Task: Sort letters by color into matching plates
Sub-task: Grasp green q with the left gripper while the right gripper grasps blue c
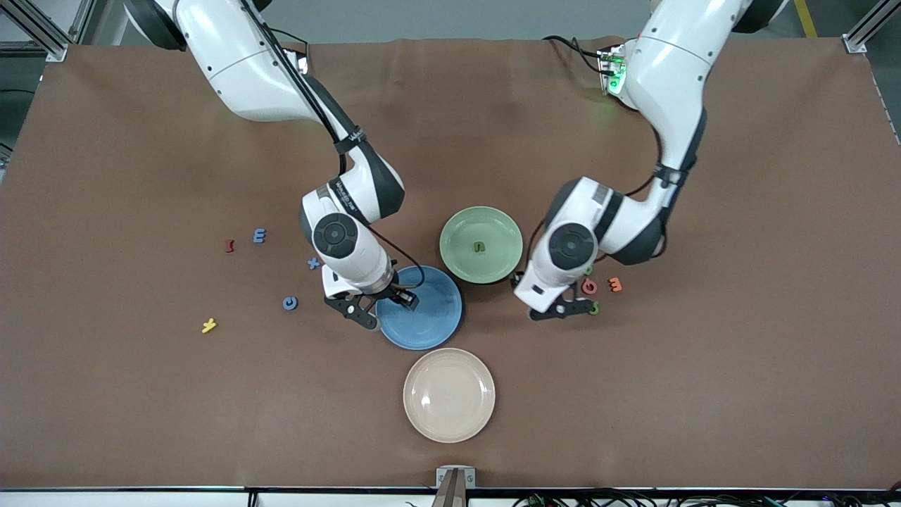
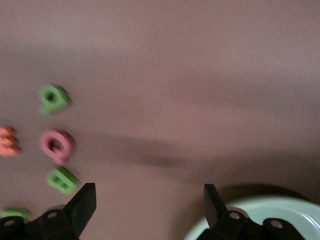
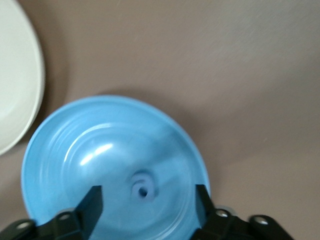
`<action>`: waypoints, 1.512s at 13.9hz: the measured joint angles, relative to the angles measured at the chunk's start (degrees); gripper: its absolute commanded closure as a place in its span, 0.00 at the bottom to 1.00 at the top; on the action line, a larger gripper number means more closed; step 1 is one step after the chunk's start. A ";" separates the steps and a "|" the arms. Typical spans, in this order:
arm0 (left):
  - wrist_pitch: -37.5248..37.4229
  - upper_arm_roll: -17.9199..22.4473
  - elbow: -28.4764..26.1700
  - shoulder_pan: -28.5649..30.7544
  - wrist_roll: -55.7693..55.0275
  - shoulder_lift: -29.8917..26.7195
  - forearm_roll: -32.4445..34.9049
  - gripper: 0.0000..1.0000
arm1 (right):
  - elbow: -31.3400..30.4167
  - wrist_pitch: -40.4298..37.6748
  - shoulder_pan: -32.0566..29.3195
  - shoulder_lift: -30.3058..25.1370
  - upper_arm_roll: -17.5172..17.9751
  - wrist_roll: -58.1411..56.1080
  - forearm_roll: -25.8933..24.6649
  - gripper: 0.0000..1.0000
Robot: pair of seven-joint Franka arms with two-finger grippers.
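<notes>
The blue plate point(image 1: 431, 325) holds one blue letter point(image 3: 142, 189), seen in the right wrist view. My right gripper point(image 1: 387, 310) hangs open and empty over that plate point(image 3: 100, 150). The pale green plate point(image 1: 503, 232) holds one green letter point(image 1: 479, 246). My left gripper point(image 1: 563, 310) is open and empty over bare table between the green plate point(image 2: 280, 212) and a cluster of letters. That cluster has green letters point(image 1: 595, 308) point(image 1: 588, 270); the left wrist view shows three point(image 2: 54, 98) point(image 2: 62, 180) point(image 2: 14, 213). Three blue letters point(image 1: 260, 235) point(image 1: 313, 263) point(image 1: 290, 303) lie toward the right arm's end.
A cream plate point(image 1: 449, 395) sits nearer the front camera than the blue plate. A pink letter point(image 1: 589, 286) and an orange letter point(image 1: 615, 284) lie among the green ones. A red letter point(image 1: 229, 245) and a yellow letter point(image 1: 209, 325) lie near the blue letters.
</notes>
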 measured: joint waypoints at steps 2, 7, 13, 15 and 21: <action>0.92 -0.01 -0.26 2.52 2.28 -0.01 0.01 0.05 | 0.00 -1.77 -2.59 -0.28 -0.38 -4.29 -0.18 0.00; 8.23 0.03 -5.06 5.93 6.36 0.01 1.08 0.06 | -5.66 -4.43 -12.06 -5.43 -1.67 -23.08 -2.40 0.00; 12.44 0.03 -8.58 7.97 8.93 0.01 3.78 0.14 | -21.94 9.17 -17.75 -9.82 -2.05 -34.89 -5.31 0.00; 12.52 0.02 -8.91 8.00 9.14 0.03 3.80 0.21 | -25.88 13.43 -18.43 -9.82 -2.03 -36.06 -5.33 0.01; 15.89 0.01 -10.39 8.37 9.19 0.38 3.83 0.38 | -27.29 14.91 -17.02 -9.86 -0.65 -35.81 -3.58 0.10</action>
